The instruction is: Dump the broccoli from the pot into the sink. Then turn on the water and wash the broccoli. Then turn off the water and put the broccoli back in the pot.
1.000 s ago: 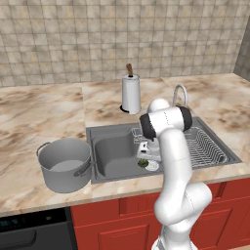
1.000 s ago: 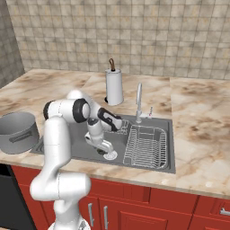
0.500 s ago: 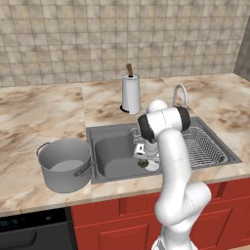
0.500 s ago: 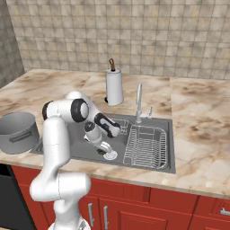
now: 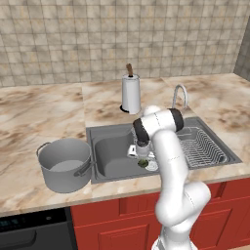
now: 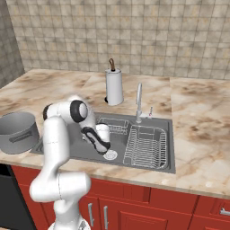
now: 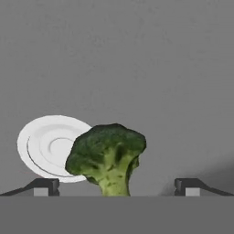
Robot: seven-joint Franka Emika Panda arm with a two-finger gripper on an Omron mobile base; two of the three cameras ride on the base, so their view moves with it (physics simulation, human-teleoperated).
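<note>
Pincer (image 7: 116, 186) poised wide open over broccoli (image 7: 107, 157) in sink (image 5: 114, 161)

The floret lies between the tips; light, firm, probably best gripped across its stem.

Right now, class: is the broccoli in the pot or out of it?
Out. The broccoli lies on the sink floor beside the drain; the pot stands on the counter.

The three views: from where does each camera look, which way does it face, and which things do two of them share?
Left base view: behind the arm on its left, facing forward and down at the sink, the pot and the white arm.
Right base view: behind on its right, facing the same sink and arm.
Hand view: on the hand, looking down into the basin at the broccoli between the open gripper tips.
Hand view and left base view share the broccoli and the drain.
</note>
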